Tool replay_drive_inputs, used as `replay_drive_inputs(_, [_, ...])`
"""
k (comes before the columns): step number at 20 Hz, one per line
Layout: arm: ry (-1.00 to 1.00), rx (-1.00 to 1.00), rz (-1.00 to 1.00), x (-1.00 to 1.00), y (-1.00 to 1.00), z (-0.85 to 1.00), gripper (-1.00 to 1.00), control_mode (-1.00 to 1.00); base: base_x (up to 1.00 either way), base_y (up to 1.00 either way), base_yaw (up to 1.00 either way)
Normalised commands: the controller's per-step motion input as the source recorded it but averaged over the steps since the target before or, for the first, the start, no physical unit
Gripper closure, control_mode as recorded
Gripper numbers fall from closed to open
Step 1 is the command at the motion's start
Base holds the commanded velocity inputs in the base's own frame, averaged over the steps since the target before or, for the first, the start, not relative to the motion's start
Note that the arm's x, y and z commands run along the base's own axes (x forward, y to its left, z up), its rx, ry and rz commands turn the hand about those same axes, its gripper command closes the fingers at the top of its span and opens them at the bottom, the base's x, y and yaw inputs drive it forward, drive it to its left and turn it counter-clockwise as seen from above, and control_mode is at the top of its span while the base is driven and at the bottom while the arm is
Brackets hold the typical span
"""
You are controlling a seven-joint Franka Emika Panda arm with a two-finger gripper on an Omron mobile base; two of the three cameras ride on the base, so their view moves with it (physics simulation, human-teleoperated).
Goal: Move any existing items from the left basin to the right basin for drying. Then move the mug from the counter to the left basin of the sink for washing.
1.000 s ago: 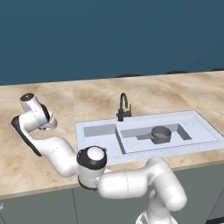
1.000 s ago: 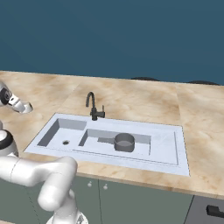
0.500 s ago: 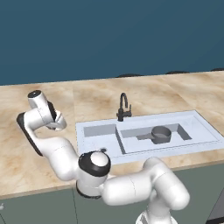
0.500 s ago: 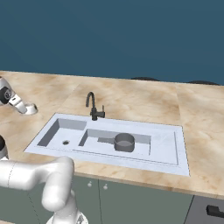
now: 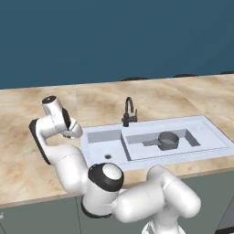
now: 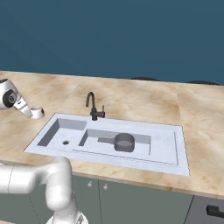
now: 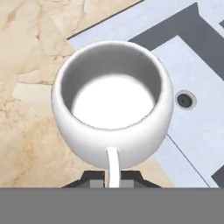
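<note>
My gripper (image 7: 112, 177) is shut on the handle of the white mug (image 7: 111, 109), which hangs upright with its grey inside showing. The mug (image 6: 36, 113) is just left of the sink (image 6: 175, 164), over the edge of the counter (image 6: 144, 100). From the other side, the mug (image 5: 76, 133) sits beside the left basin (image 5: 101, 147). The drain hole (image 7: 186, 99) of the left basin lies to the right of the mug. The dark grey pan (image 5: 168, 140) rests in the right basin (image 5: 148, 150), handle pointing left. The pan (image 6: 124, 142) is far from my hand.
A black curved faucet (image 5: 129, 112) stands at the sink's back rim between the basins. My white arm (image 5: 64, 160) arcs over the counter left of the sink. Open marble counter (image 5: 205, 96) stretches behind and to the right.
My hand has carried the mug to the right, from the counter's left part up to the sink's left edge. The pan has not moved.
</note>
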Motion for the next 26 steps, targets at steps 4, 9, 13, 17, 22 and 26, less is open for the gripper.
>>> replay_drive_inputs(4, [0.00, 0.00, -0.12, -0.22, -0.58, 0.00, 1.00, -1.00, 0.00, 0.00, 0.00])
replay_drive_inputs(9, [0.00, 0.00, -0.11, -0.25, -0.58, 0.00, 1.00, -1.00, 0.00, 0.00, 0.00])
replay_drive_inputs(13, [0.00, 0.00, -0.11, -0.22, -0.59, 0.00, 1.00, -1.00, 0.00, 0.00, 0.00])
replay_drive_inputs(17, [0.00, 0.00, -0.10, -0.18, -0.59, 0.00, 1.00, -1.00, 0.00, 0.00, 0.00])
replay_drive_inputs(22, [0.00, 0.00, -0.07, -0.14, -0.54, 0.00, 1.00, -1.00, 0.00, 0.00, 0.00])
replay_drive_inputs(26, [0.00, 0.00, -0.03, -0.02, -0.35, -0.05, 1.00, -1.00, 0.00, 0.00, 0.00])
